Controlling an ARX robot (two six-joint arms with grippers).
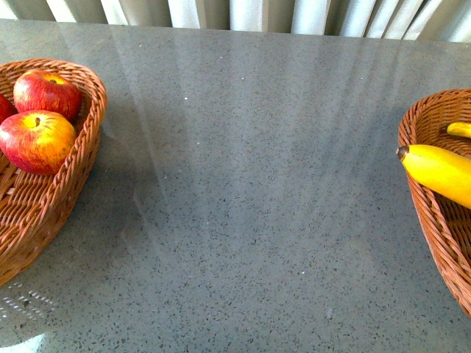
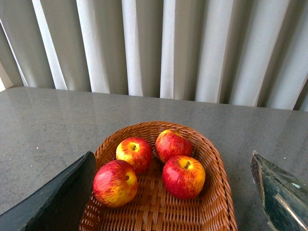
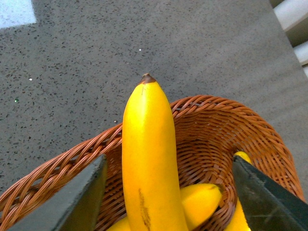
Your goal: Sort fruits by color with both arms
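At the far left of the grey speckled bench (image 1: 243,184), a woven basket (image 1: 87,151) holds the apples; the front view shows two whole ones, the rear apple (image 1: 46,93) and the nearer apple (image 1: 36,140), plus a sliver of a third at the edge. The left wrist view looks down on that same basket (image 2: 216,192) and shows four apples (image 2: 183,176) inside, with the left claw (image 2: 173,207) above them, its dark fingers (image 2: 53,202) spread wide to either side and holding nothing. The middle of the bench is bare stone. At the far right sits a second basket (image 1: 427,198) with a banana (image 1: 441,170) resting over its rim, brown tip pointing inward, and another banana behind. In the right wrist view the right claw (image 3: 168,202) stands wide open around that top banana (image 3: 149,159), its fingers (image 3: 72,202) apart from the peel, more bananas lying beneath.
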